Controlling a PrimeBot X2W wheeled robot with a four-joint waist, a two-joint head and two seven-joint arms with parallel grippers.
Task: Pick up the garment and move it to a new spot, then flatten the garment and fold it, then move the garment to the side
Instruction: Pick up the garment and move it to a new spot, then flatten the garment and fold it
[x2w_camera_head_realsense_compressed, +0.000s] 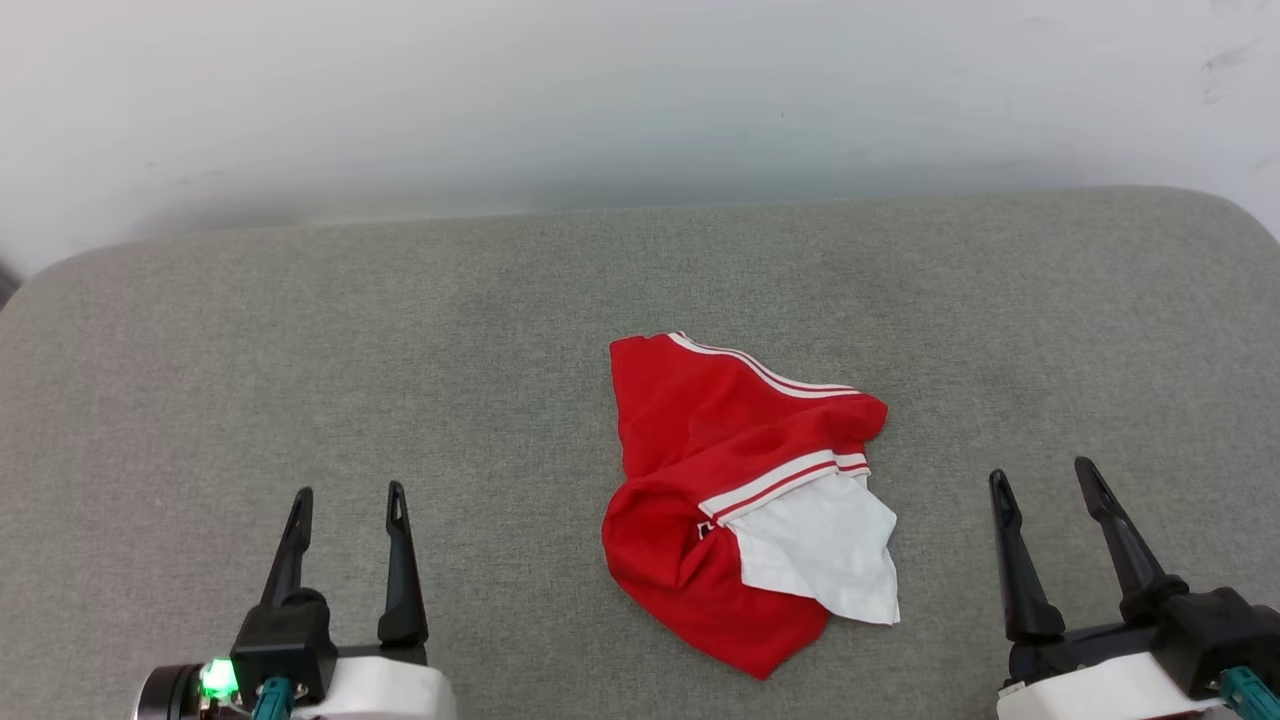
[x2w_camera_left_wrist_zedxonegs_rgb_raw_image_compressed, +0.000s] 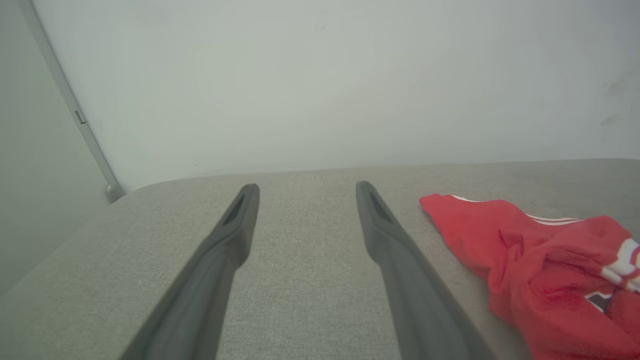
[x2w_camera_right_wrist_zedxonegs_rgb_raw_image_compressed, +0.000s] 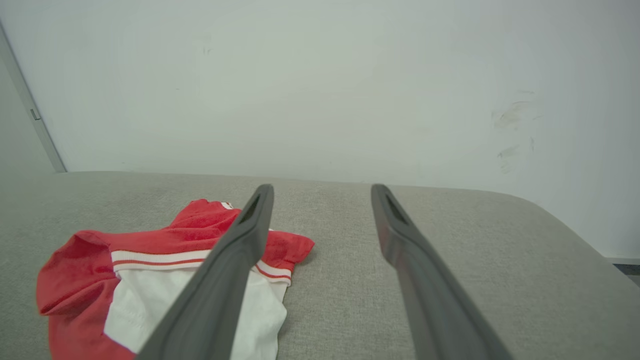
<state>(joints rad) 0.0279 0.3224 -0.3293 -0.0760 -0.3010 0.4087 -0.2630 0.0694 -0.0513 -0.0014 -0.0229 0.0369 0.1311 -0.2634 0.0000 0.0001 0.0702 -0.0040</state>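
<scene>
**Scene at the start of the pick-up.** A pale wall (x2w_camera_head_realsense_compressed: 640, 90) closes the far side. Before it lies a padded grey surface (x2w_camera_head_realsense_compressed: 300, 330) with rounded far corners (upholstered, so hardly a tabletop), which carries the task's one thing.

The garment (x2w_camera_head_realsense_compressed: 720, 480) lies crumpled near the middle of this surface, a little to the robot's right of centre. Its long axis runs from the far edge toward the robot and leans slightly rightward at the near end. A white sleeve (x2w_camera_head_realsense_compressed: 820, 550), edged by red-and-white stripe trim (x2w_camera_head_realsense_compressed: 780, 480), is turned up on the side facing the right arm. Only a scrap of the dark number shows in a fold.

The left end effector (x2w_camera_head_realsense_compressed: 350, 490) rests at the near left with its two fingers spread apart and nothing between them. The garment is well apart from it, to its right (as the left wrist view confirms).

The right end effector (x2w_camera_head_realsense_compressed: 1041, 469) rests at the near right, likewise spread and empty. The garment lies to its left, with the sleeve's edge near its inner finger.

The right arm therefore appears the nearer one, and the first reach probably runs inward and slightly forward toward the sleeve side. The pick-up is not yet begun.
</scene>
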